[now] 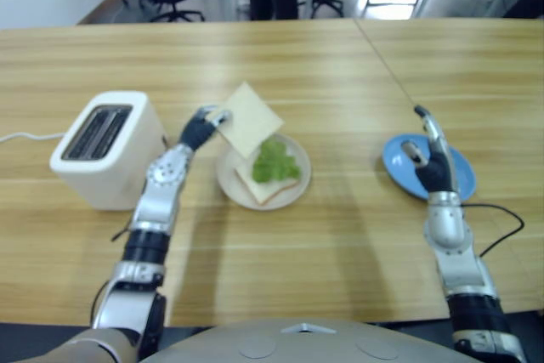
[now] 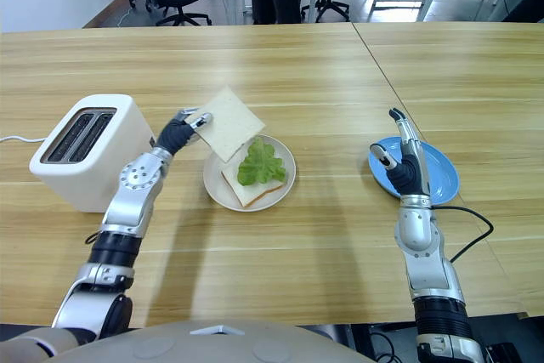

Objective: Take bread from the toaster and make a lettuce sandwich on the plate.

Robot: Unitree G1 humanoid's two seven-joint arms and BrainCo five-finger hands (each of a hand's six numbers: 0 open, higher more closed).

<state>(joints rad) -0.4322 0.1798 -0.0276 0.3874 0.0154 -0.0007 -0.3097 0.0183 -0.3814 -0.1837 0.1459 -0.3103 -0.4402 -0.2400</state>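
Note:
A white toaster (image 1: 106, 146) stands on the left of the wooden table, its two slots dark. To its right a cream plate (image 1: 293, 186) holds a bread slice (image 1: 262, 189) with a green lettuce leaf (image 1: 275, 161) on top. My left hand (image 1: 201, 127) is shut on a second bread slice (image 1: 249, 119), held tilted just above the plate's far-left rim and the lettuce. My right hand (image 1: 432, 159) stands upright with its fingers straight, holding nothing, over the blue plate (image 1: 398, 156) at the right.
The blue plate (image 2: 438, 163) has nothing on it. A white cord (image 1: 21, 136) runs left from the toaster. A black cable (image 1: 501, 227) loops on the table by my right arm. A table seam (image 1: 387, 61) runs back from the middle right. Office chairs stand beyond the far edge.

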